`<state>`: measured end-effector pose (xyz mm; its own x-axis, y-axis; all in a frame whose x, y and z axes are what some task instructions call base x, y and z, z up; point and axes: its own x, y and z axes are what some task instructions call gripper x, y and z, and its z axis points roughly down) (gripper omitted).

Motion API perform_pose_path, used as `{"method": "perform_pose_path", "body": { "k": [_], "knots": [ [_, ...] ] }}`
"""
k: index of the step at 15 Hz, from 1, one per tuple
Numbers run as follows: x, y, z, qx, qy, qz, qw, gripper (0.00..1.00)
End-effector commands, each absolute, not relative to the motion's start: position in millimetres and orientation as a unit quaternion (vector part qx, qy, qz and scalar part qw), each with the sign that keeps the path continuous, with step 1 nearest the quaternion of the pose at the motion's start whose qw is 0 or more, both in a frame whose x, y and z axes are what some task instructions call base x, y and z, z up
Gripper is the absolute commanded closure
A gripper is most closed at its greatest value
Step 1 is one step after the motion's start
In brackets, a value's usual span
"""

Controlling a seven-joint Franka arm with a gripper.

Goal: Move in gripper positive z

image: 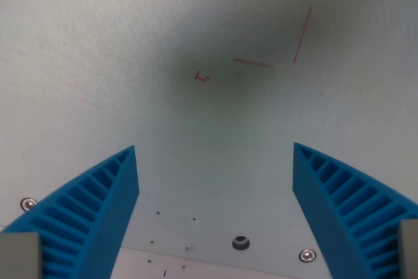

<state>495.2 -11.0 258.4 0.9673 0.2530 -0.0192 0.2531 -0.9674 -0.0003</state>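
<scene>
Below, the gripper (215, 155) spreads ribbed blue fingers (98, 207) over a smooth white surface (98, 63).

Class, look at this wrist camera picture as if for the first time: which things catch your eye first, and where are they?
The two ribbed blue fingers of the open gripper rise from the bottom corners, nothing between them. Above, thin red lines mark the pale surface at upper right, beside a dark shadow.
</scene>
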Motion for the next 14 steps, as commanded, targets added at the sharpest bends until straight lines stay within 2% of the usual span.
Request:
{"method": "perform_pose_path", "body": {
  "k": [1,14],
  "knots": [
    [496,-11,256,0.992,0.128,-0.007,0.001,0.0],
    [495,-11,191,0.992,0.128,-0.007,0.001,0.0]
  ]
}}
